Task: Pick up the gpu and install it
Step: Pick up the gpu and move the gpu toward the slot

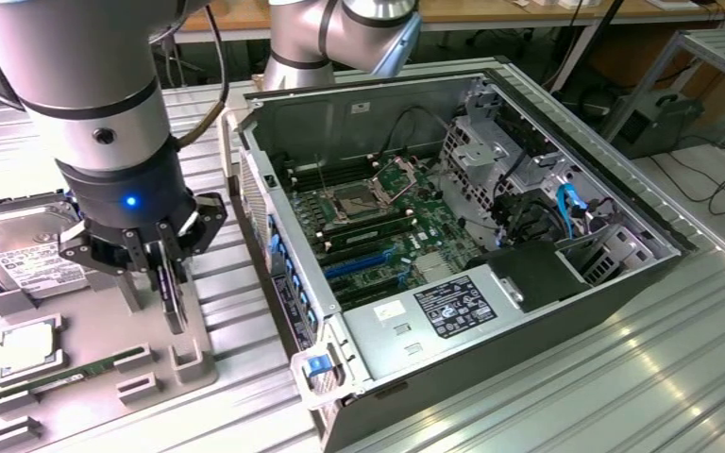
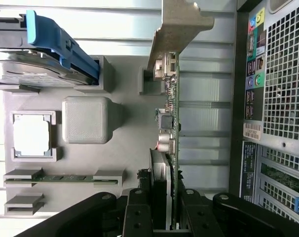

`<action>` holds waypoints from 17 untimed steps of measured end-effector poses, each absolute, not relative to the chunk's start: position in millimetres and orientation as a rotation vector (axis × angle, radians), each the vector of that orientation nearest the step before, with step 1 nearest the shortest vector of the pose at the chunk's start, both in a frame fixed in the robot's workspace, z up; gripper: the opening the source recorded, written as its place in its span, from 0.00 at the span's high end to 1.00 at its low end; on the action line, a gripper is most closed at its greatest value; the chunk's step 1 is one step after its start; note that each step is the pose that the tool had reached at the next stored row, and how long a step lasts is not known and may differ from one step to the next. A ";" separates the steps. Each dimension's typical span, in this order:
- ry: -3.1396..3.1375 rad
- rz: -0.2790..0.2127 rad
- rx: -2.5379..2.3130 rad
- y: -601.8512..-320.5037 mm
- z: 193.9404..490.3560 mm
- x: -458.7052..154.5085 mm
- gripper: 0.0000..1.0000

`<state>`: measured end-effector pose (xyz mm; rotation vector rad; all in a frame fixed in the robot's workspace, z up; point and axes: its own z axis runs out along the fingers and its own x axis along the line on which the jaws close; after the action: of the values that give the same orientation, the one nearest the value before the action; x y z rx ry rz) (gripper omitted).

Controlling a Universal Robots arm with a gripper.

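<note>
Gripper (image 1: pixel 161 274) jaws are seen clamped on the gpu (image 1: pixel 171 300), which is held on edge between the two dark fingers. In the wrist view the gripper (image 2: pixel 164 200) is closed on the near end of the gpu (image 2: pixel 171 123), and the card runs straight away from it. The card is shown as a thin green edge with small parts along it. At the far end of the card, the pale metal bracket (image 2: pixel 181 29) is seen.

Directly beneath the gripper lies a grey holder tray (image 1: pixel 199 373), and the card is held over its edge strip. Whether the card's lower edge touches the tray cannot be told.

To one side of the gripper, further across the tray, a square raised block (image 2: pixel 86 119) is found. Past the block are a processor chip (image 2: pixel 32 136) in its frame and a memory stick (image 2: pixel 60 178) laid in low clips. A hard drive (image 1: pixel 23 255) with a white label is propped at the tray's far corner.

On the opposite side of the gripper, just beside the tray, an open computer case (image 1: pixel 463 283) is laid on a ribbed metal table (image 1: pixel 665 368). The motherboard (image 1: pixel 388 226) is exposed inside it.
</note>
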<state>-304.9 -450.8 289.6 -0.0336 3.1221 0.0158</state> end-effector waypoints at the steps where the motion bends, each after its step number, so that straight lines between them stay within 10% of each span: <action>1: 3.122 0.016 -0.034 -450.8 291.7 -304.9 0.72; 17: 3.122 0.016 -0.034 -450.8 331.2 -304.9 0.72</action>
<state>-304.9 -450.8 331.2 -0.0336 3.1221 0.0158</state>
